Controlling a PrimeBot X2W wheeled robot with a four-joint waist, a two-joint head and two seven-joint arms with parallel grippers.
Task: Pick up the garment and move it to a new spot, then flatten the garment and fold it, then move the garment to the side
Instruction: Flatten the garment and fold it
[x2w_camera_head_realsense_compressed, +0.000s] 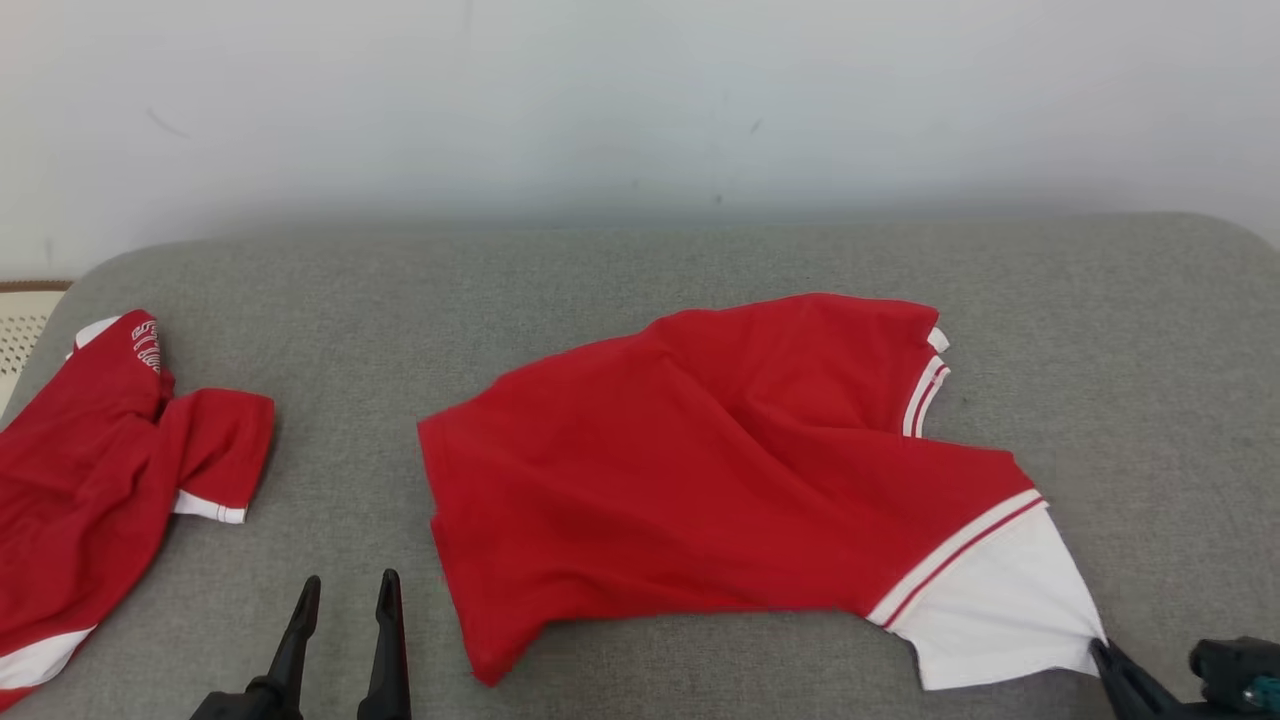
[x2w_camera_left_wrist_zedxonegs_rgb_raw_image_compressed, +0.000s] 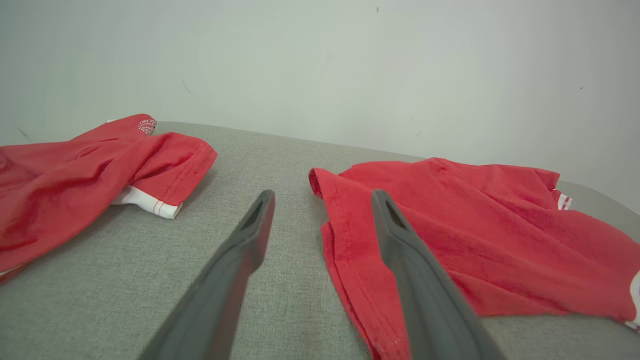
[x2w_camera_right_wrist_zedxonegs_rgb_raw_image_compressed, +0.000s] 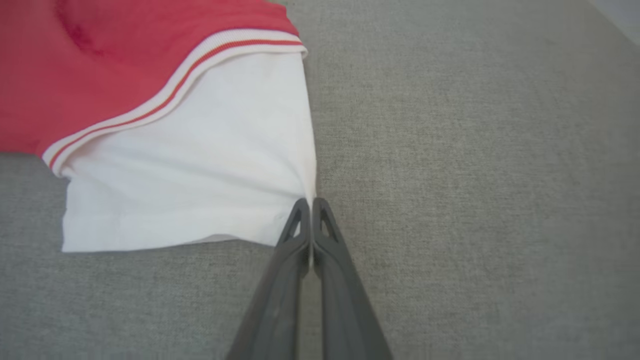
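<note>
Garment (x2w_camera_head_realsense_compressed: 720, 470), seemingly soft, light and limp, lies on the grey cushion (x2w_camera_head_realsense_compressed: 640, 270). Jaws of the right gripper (x2w_camera_right_wrist_zedxonegs_rgb_raw_image_compressed: 311, 202) pinch its white corner. Jaws of the left gripper (x2w_camera_left_wrist_zedxonegs_rgb_raw_image_compressed: 322, 200) stand spread, with the red hem just beside them, a likely second hold.

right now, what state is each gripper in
left gripper: open, holding nothing
right gripper: shut on the white corner of the garment
</note>
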